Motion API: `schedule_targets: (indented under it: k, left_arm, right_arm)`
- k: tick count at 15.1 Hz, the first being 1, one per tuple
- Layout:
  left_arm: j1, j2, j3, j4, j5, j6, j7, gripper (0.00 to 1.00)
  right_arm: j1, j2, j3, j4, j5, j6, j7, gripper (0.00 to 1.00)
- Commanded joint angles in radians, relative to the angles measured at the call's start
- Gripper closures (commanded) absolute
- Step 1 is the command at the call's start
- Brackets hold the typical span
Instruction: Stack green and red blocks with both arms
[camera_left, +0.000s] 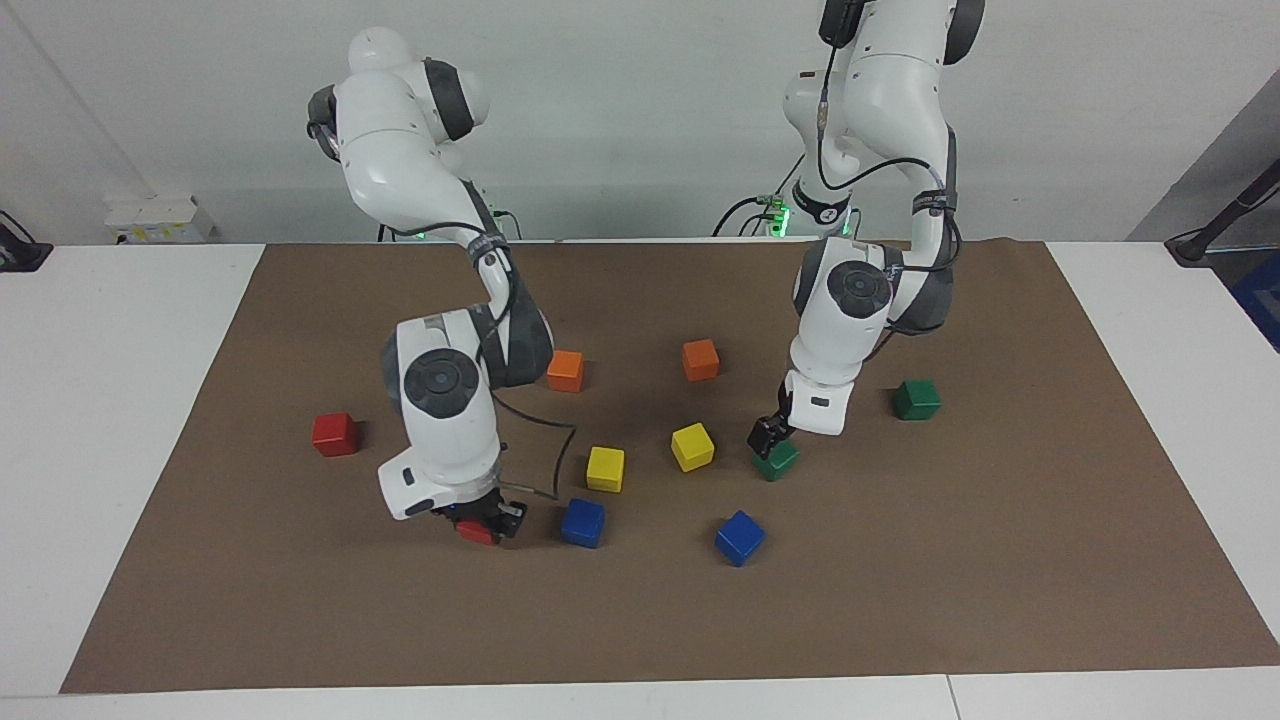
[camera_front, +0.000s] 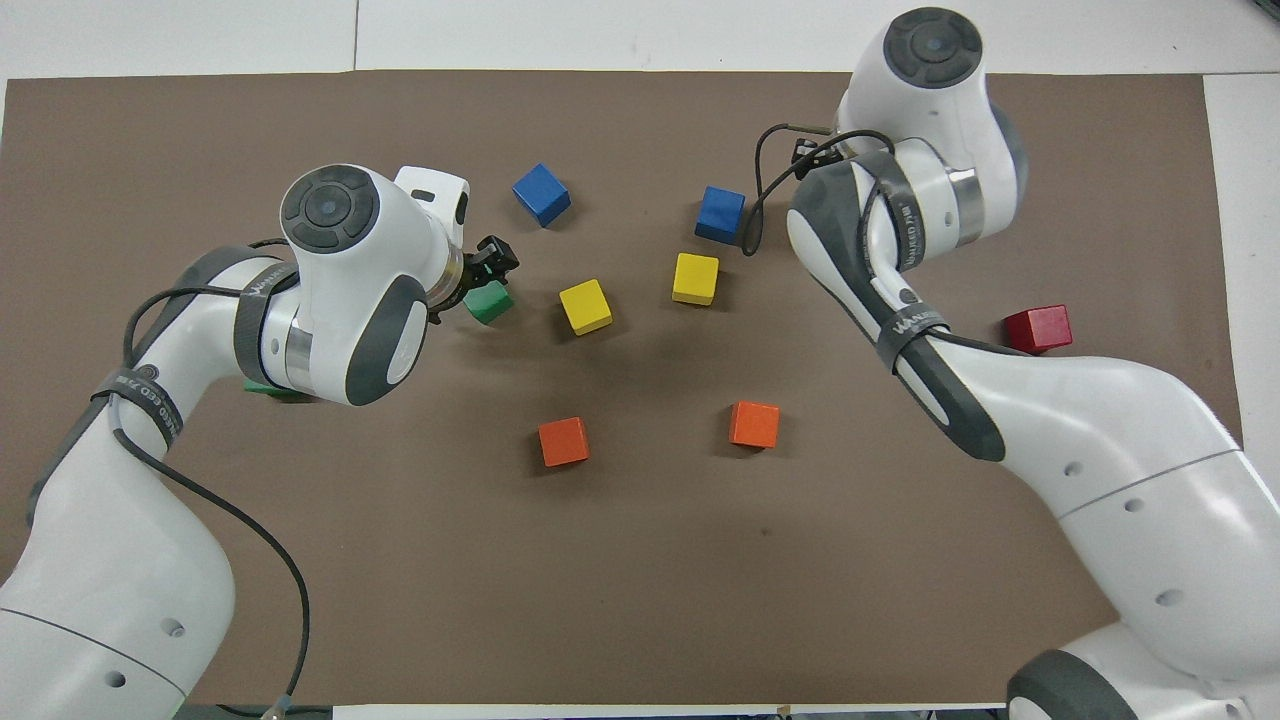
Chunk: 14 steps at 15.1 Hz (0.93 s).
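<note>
Right gripper (camera_left: 483, 527) is clamped on 1 red block (camera_left: 476, 532), half hidden under its wrist; left gripper (camera_left: 768, 436), fingers apart, hovers at 12 o'clock of the green block (camera_left: 778, 461).

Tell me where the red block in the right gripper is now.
In the facing view, the red block sits clamped in the right gripper, low over the brown mat, beside the blue block toward the right arm's end.

A robotics lab is showing here: two white jointed robot arms (camera_left: 440, 400) are working over a brown-matted white tabletop (camera_left: 120, 420), cables trailing by a bare wall.
</note>
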<state>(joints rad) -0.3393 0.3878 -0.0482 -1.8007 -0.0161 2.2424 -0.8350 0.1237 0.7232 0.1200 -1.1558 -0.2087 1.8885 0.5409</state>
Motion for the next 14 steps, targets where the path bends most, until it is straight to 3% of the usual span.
schedule_targets:
  k: [1,4,7,10,13,14]
  left_arm:
    - [-0.006,0.02,0.011,0.02,0.021,0.019,-0.035,0.0]
    - [-0.004,0.023,0.011,0.018,0.019,0.029,-0.059,0.0]
    - [-0.01,0.042,0.011,0.02,0.021,0.068,-0.105,0.0]
    - [-0.01,0.048,0.011,0.018,0.021,0.078,-0.108,0.0]
    - [-0.015,0.059,0.011,0.018,0.021,0.097,-0.139,0.0]
    - [-0.018,0.062,0.011,0.014,0.022,0.108,-0.142,0.05]
  right_arm:
    - [-0.099,-0.267,0.012,-0.289,0.005,-0.022,-0.215,1.0]
    - [-0.195,-0.453,0.013,-0.56,0.008,0.102,-0.411,1.0]
    - [-0.298,-0.557,0.012,-0.767,0.089,0.257,-0.621,1.0]
    - [-0.366,-0.603,0.012,-0.932,0.1,0.435,-0.736,1.0]
    - [-0.38,-0.613,0.012,-0.982,0.1,0.501,-0.737,1.0]
    - [-0.381,-0.61,0.012,-0.99,0.1,0.518,-0.736,1.0]
